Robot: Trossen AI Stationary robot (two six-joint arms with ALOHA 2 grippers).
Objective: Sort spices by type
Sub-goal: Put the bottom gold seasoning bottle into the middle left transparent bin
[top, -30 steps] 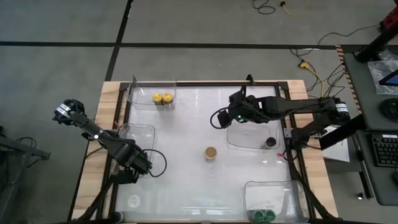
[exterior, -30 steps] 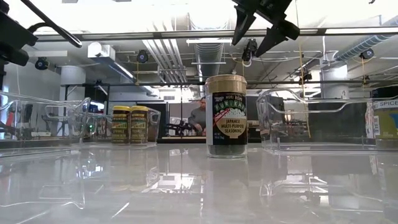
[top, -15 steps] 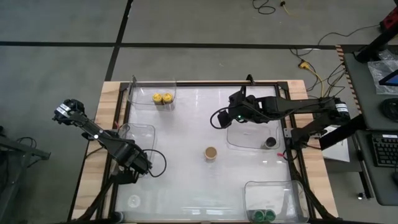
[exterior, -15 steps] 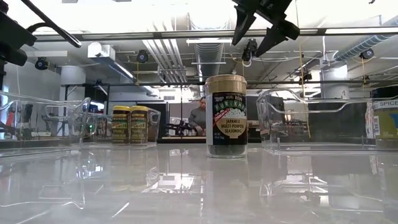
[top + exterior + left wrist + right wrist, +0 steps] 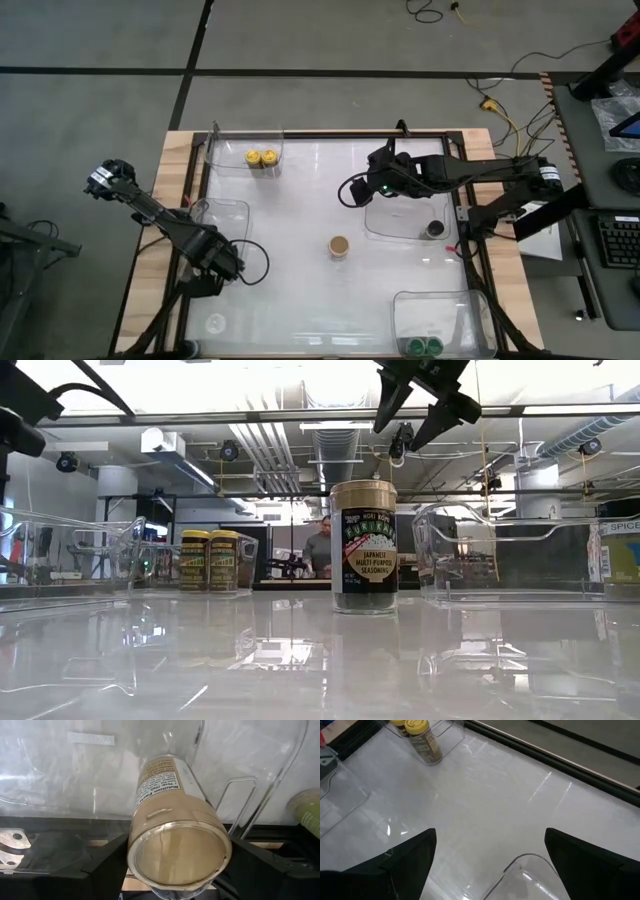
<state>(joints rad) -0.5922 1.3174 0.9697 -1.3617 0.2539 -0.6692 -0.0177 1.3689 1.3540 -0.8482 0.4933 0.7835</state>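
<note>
A tan-lidded spice jar [image 5: 339, 246] stands upright on its base at the table's middle, also plain in the low view [image 5: 364, 547]. My left gripper [image 5: 228, 268] is at the near left, beside a clear tray [image 5: 220, 215], and is shut on a second tan-lidded jar [image 5: 175, 835]. My right gripper [image 5: 350, 190] hangs open above the table [image 5: 415, 415], right of and beyond the standing jar; its fingers [image 5: 405, 857] touch nothing. Two yellow-lidded jars [image 5: 262, 158] stand in the far-left tray, a black-lidded jar [image 5: 435, 229] in the right tray, and green-lidded jars [image 5: 425, 346] in the near-right tray. My left gripper pinches the jar at its lid end [image 5: 150, 815] between the two fingers [image 5: 107, 865], one on each side. The lid faces the wrist and the jar's body points away along the fingers toward the clear tray's wall. Whether its far end rests on anything is hidden.
Clear trays stand at the far left [image 5: 245, 145], left, right [image 5: 405, 215] and near right [image 5: 440, 310] of the glossy table. A greenish jar [image 5: 307, 807] shows beside the left gripper. A person [image 5: 322, 545] sits in the room beyond. Open tabletop surrounds the standing jar.
In the low view my left arm has shifted slightly upward; the jars and my right gripper have kept still.
</note>
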